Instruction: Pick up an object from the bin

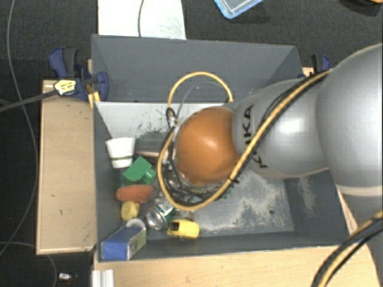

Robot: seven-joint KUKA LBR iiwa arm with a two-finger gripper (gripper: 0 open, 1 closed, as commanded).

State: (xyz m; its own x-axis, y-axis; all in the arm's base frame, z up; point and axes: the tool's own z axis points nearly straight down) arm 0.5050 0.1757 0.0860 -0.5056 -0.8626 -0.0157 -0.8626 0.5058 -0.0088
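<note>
My gripper (172, 187) hangs low in the left middle of the bin, mostly hidden under the arm's orange cover; only its dark body shows. Just below it lies a shiny silver crumpled thing (157, 216). A small yellow and black thing (183, 228) rests beside that, near the bin's front wall. To the gripper's left sit a green block (139, 170) and an orange-red oblong thing (134, 192).
More things line the bin's left side: a white cup (121, 151) at the top, a small yellow ball (129, 210) and a blue box (122, 243) in the front left corner. The arm covers the bin's middle and right.
</note>
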